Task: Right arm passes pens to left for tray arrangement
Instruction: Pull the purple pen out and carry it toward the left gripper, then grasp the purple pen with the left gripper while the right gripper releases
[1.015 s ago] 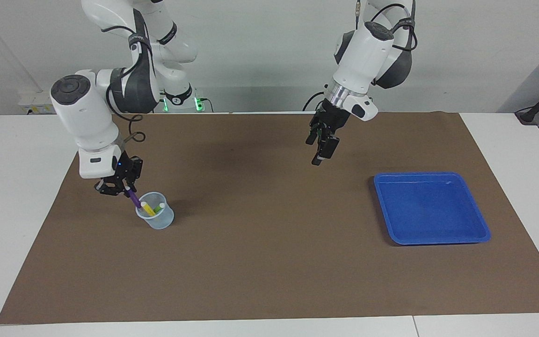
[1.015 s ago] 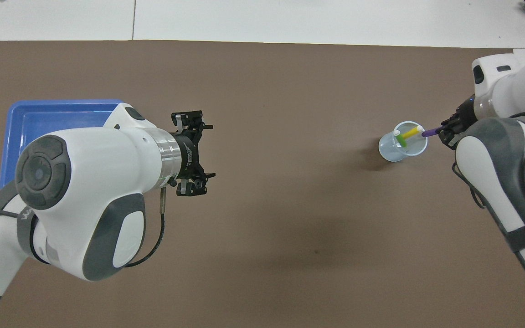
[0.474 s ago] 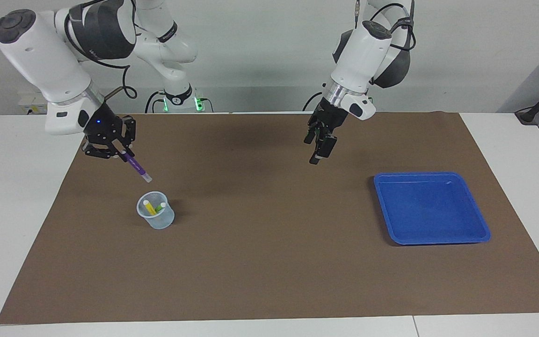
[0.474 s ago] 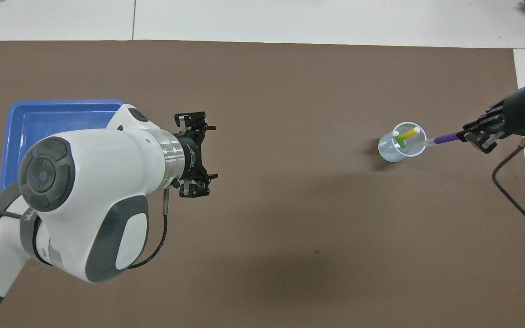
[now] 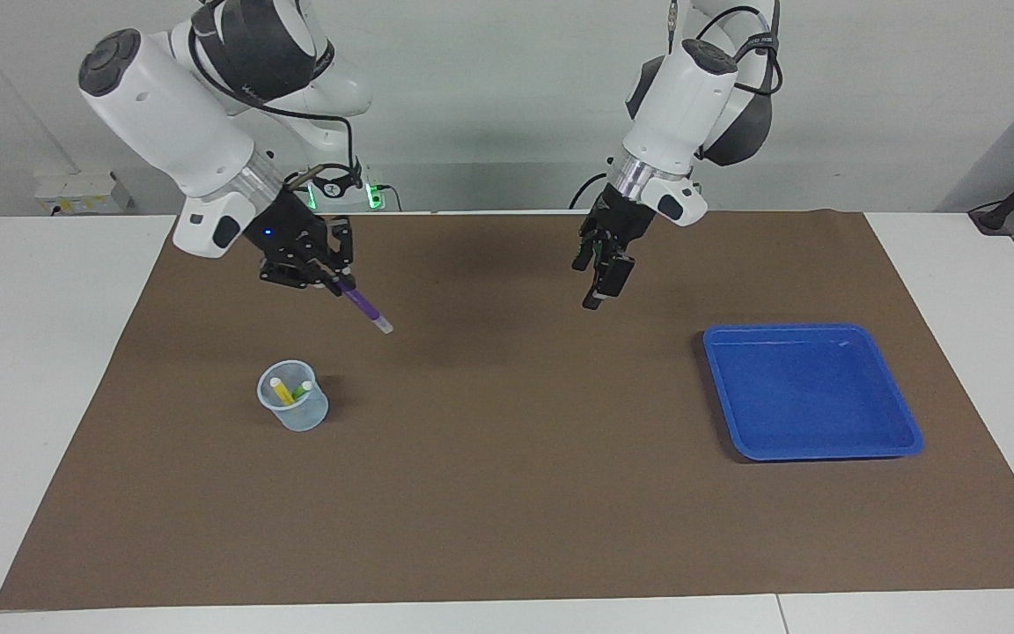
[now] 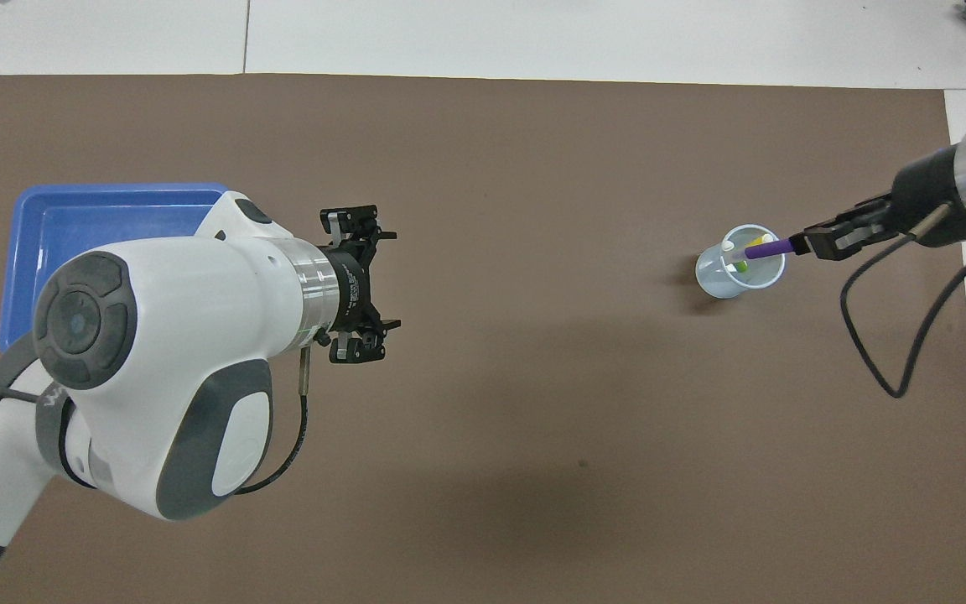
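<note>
My right gripper [image 5: 337,282] [image 6: 803,244] is shut on the purple pen [image 5: 363,305] [image 6: 768,248] and holds it up in the air, slanting down toward the middle of the mat. The yellow pen [image 5: 281,391] and the green pen [image 5: 300,388] stand in a small translucent cup [image 5: 293,407] [image 6: 739,273] on the mat. My left gripper [image 5: 602,280] [image 6: 355,285] hangs open and empty over the mat, beside the blue tray [image 5: 811,392] [image 6: 72,226]. The tray holds nothing.
A brown mat [image 5: 516,493] covers most of the white table [image 5: 23,352]. The cup stands toward the right arm's end and the tray toward the left arm's end. A cable loops from the right wrist.
The right gripper pulled the purple pen out of the cup, rose, and carried it toward the table's middle. The left gripper stayed nearly still.
</note>
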Robot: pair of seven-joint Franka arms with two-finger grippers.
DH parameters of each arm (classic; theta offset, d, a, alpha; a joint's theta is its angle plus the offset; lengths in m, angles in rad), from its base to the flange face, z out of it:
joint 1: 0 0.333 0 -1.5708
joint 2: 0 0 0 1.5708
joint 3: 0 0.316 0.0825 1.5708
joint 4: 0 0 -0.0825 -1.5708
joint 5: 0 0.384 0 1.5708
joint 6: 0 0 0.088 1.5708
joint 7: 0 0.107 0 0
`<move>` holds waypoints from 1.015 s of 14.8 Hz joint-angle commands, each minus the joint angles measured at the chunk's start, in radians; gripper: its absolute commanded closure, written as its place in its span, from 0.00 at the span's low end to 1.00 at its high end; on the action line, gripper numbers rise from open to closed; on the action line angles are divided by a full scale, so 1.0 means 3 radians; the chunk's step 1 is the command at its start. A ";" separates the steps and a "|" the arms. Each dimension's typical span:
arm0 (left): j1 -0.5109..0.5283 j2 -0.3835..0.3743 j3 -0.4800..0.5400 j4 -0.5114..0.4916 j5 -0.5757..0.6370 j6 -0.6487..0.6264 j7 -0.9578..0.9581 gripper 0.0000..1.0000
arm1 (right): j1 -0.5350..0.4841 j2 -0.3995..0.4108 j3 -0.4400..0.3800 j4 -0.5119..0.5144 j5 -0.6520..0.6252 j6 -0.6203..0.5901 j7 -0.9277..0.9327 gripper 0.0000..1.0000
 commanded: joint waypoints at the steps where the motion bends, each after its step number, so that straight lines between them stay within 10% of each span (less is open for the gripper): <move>1: -0.0068 -0.0018 -0.0009 -0.0006 -0.0097 0.0000 -0.0172 0.00 | 0.0096 -0.0009 0.0002 -0.0142 0.0314 0.0226 0.0177 0.91; 15: -0.0585 0.0237 -0.0009 0.0131 -0.0159 0.0803 -0.1073 0.00 | 0.0638 0.0007 0.0002 -0.0281 0.0704 0.0948 0.1097 0.91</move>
